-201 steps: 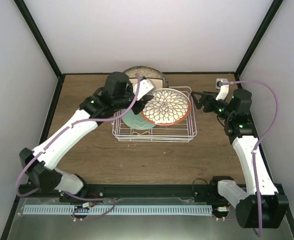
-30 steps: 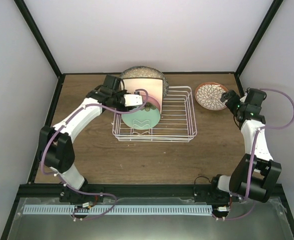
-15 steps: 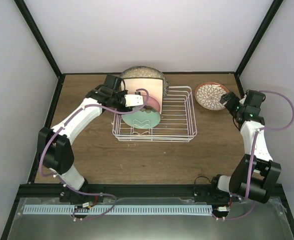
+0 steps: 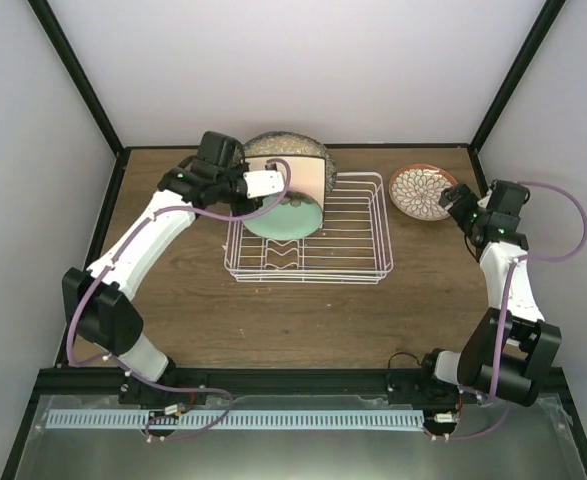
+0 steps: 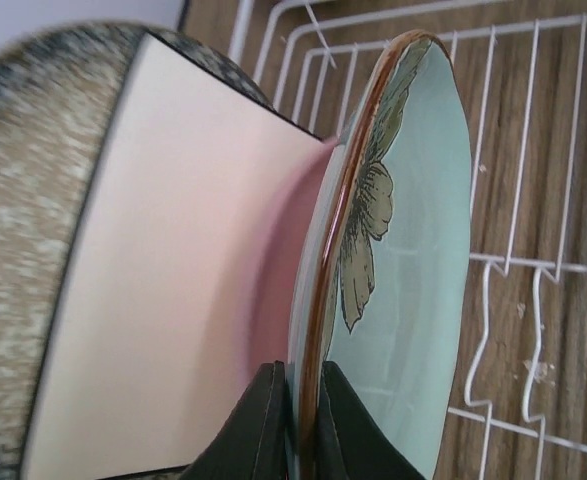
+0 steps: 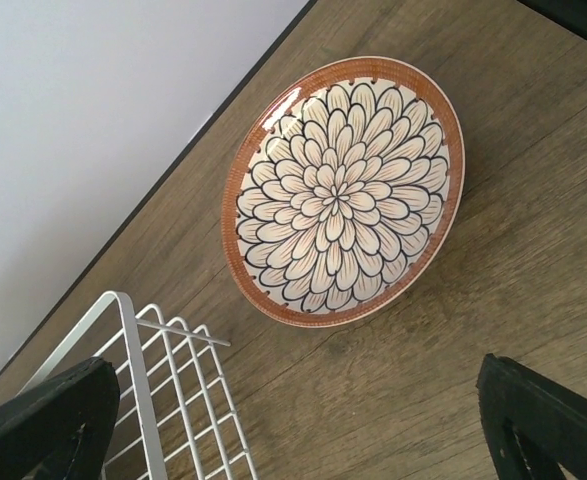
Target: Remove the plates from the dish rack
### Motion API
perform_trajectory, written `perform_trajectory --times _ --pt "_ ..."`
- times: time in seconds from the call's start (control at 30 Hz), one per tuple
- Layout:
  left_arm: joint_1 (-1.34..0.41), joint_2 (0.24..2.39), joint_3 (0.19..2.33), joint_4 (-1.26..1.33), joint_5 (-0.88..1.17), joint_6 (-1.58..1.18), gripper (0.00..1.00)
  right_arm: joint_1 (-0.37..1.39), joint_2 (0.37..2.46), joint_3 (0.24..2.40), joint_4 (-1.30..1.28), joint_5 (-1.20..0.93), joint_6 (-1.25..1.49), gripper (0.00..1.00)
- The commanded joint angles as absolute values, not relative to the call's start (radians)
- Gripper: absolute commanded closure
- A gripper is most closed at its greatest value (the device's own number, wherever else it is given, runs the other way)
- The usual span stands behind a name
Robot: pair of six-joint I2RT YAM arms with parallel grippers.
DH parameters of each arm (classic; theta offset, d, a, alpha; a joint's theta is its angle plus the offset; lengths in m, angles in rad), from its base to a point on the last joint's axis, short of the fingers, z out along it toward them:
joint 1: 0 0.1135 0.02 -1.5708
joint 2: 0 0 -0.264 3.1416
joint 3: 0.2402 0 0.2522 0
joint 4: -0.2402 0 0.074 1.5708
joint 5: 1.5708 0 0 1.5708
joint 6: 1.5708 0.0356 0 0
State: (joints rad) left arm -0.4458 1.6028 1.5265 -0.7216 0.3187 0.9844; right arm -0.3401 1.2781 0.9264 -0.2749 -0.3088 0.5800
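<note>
The white wire dish rack [image 4: 353,240] stands mid-table. My left gripper [image 5: 300,415] is shut on the brown rim of the mint-green plate [image 5: 413,250], holding it on edge over the rack's left end [image 4: 285,216]. Behind it stand the pink plate [image 5: 288,250], the cream square plate [image 5: 173,280] and the large speckled plate [image 5: 33,180]. The small floral plate [image 6: 343,190] with the reddish rim lies flat on the table right of the rack [image 4: 420,191]. My right gripper [image 6: 303,420] is open and empty just near of it.
The rack's right corner [image 6: 133,340] shows in the right wrist view. Black frame posts and white walls close in the table at the back and both sides.
My left gripper has lifted the mint-green plate up and toward the back within the rack. My right gripper has backed slightly off the floral plate, which it set on the table earlier.
</note>
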Motion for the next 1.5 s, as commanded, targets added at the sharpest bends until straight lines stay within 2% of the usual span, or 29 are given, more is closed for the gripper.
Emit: perform_trajectory --times 0.0,0.37,0.5,0.73,0.93,1.33,1.4,1.47 --pt "-0.448 1.538 1.66 -0.663 0.395 0.873 0.96 -0.346 1.275 0.938 -0.236 -0.344 0.563 0.0" --pt "-0.448 1.774 2.119 -0.728 0.72 0.259 0.96 -0.345 1.165 0.966 -0.019 -0.674 0.539 0.05" --pt "-0.453 1.856 2.158 -0.64 0.861 -0.002 0.96 -0.346 1.132 0.971 0.058 -0.777 0.573 0.07" --pt "-0.472 1.939 2.164 -0.494 0.876 -0.24 0.96 -0.346 1.059 0.948 0.215 -0.901 0.669 0.06" --pt "-0.486 1.979 2.18 -0.381 0.88 -0.364 0.96 -0.345 1.057 0.943 0.248 -1.002 0.686 0.06" --pt "-0.557 2.031 2.234 -0.323 0.862 -0.394 0.96 -0.281 1.098 0.968 0.216 -0.975 0.652 0.1" --pt "-0.566 2.035 2.24 -0.324 0.86 -0.389 0.96 -0.263 1.109 0.973 0.218 -0.971 0.653 0.12" --pt "-0.573 2.039 2.247 -0.324 0.854 -0.386 0.96 -0.245 1.124 0.979 0.222 -0.972 0.654 0.2"
